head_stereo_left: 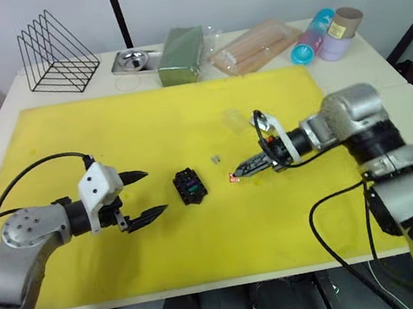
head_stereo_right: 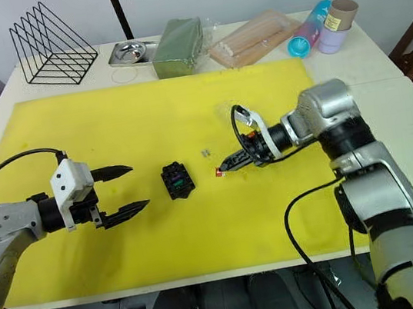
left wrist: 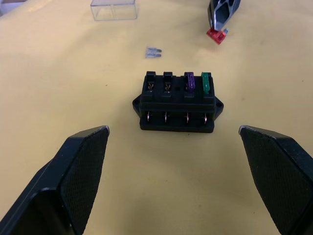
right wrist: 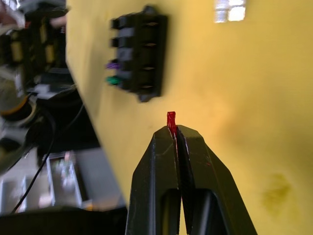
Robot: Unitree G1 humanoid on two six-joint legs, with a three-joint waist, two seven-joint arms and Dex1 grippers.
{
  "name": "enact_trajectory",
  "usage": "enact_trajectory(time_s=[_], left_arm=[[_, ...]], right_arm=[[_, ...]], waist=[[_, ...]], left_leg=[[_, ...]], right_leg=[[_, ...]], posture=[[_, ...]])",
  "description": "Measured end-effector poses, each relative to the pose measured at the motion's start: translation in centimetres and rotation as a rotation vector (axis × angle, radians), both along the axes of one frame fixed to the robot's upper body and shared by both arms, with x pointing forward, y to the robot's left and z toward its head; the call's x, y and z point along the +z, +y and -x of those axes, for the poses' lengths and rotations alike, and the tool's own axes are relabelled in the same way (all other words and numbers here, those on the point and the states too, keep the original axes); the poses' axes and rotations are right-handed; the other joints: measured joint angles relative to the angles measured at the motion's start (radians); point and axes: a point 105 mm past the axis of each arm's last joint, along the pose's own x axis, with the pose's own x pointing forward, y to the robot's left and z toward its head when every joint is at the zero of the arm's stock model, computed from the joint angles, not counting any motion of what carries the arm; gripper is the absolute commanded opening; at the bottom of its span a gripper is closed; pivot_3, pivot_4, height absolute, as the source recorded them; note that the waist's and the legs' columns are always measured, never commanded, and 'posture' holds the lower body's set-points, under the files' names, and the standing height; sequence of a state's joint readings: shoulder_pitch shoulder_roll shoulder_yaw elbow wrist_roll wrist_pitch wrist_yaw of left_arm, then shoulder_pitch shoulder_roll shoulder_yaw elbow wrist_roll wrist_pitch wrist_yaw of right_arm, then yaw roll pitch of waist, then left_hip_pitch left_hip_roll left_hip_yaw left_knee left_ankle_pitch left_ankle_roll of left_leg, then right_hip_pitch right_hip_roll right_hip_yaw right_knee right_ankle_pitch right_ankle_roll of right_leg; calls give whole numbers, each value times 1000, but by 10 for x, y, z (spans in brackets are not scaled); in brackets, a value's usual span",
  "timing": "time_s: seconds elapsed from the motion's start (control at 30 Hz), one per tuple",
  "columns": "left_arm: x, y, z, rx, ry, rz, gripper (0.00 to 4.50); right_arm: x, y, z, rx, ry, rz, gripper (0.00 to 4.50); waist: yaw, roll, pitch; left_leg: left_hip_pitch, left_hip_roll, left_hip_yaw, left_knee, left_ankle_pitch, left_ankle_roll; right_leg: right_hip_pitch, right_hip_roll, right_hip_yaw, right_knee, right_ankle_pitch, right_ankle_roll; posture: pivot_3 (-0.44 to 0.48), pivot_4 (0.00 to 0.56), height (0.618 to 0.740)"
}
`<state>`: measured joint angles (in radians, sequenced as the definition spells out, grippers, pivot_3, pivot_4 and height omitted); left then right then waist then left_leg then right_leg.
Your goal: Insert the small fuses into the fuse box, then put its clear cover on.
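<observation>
**On the yellow mat: red fuse pinched, box half filled**

At the left, the left gripper (head_stereo_left: 141, 194) hangs wide open and empty beside the fuse box (head_stereo_left: 189, 186), where the purple fuse (left wrist: 190, 82) and green fuse (left wrist: 206, 82) sit slotted. Just right lies the greyish-tan fuse (head_stereo_left: 214, 158). Farther right, the right gripper (head_stereo_right: 221, 169) is closed on the red fuse (right wrist: 170, 118); the clear cover (head_stereo_left: 234, 119) rests behind. No writing is legible.

Head stereo overhead; close wrist views

No text, label, brand, number or sign can be read on anything here.
</observation>
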<state>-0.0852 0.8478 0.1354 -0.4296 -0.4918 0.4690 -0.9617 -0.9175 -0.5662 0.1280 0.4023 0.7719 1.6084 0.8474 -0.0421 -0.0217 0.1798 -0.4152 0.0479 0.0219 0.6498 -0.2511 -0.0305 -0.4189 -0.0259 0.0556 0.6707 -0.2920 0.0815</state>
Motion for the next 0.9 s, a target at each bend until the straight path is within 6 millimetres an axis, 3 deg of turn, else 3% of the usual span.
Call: enact_trajectory(time_s=[0.2, 0.67, 0.77, 0.9], left_arm=[[2, 0, -3, -7, -7, 4, 4500], [3, -1, -3, -15, -7, 5, 4500], [2, -1, -3, -14, -7, 6, 4500], [2, -1, -3, -13, -7, 7, 4500]], right_arm=[[-17, -1, 10, -137, -33, -24, 20], [-25, 4, 36, -327, -24, 14, 20], [-26, 3, 34, -352, -34, 40, 664], [-22, 4, 34, -337, -46, 37, 1997]], waist=[[-2, 0, 0], [-3, -1, 0], [-2, -1, 0], [0, -1, 0]], left_leg=[[-1, 0, 0, -1, 0, 0], [-1, 1, -1, 0, 0, 0], [-1, 1, -1, 0, 0, 0], [-1, 1, -1, 0, 0, 0]], right_leg=[[0, 2, 0, 0, 0, 0], [0, 2, 1, -1, 0, 1], [0, 2, 1, -1, 0, 1], [0, 2, 1, -1, 0, 1]], posture=[[0, 150, 740], [0, 150, 740], [0, 150, 740], [0, 150, 740]])
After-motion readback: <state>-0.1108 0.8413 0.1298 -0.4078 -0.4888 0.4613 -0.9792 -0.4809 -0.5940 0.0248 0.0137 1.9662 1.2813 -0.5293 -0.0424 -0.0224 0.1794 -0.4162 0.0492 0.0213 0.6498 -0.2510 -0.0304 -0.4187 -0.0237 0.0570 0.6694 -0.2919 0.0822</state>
